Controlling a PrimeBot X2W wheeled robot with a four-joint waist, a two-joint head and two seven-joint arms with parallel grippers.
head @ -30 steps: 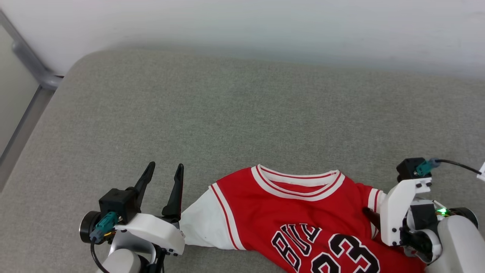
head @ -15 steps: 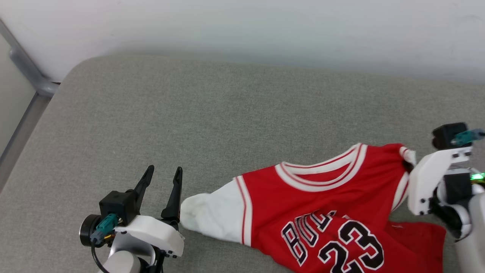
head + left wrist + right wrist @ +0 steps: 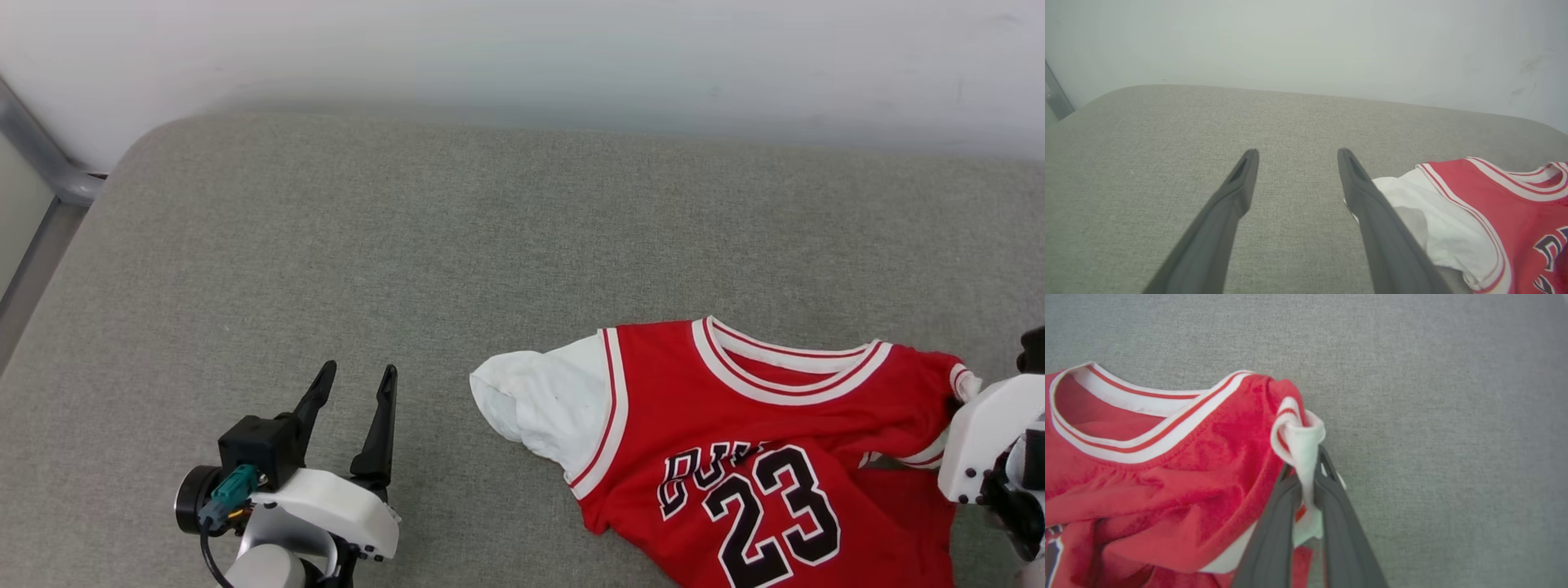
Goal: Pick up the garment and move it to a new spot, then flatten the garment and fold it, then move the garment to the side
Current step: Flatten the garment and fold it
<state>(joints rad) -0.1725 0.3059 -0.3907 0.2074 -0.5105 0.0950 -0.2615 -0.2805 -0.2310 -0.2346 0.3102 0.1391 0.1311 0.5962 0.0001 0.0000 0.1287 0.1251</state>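
Shirt laid bunched on cushion, lower right of head view. White cuff clamped in right gripper, judged for dragging to new spot. Left gripper spread, empty, lower left, set apart from shirt.

A grey woven-fabric cushion with a rounded far corner bears the red number 23 jersey, rumpled toward its right side, white sleeve spread leftward.

One garment; one left gripper; one right gripper; one grey cushion.
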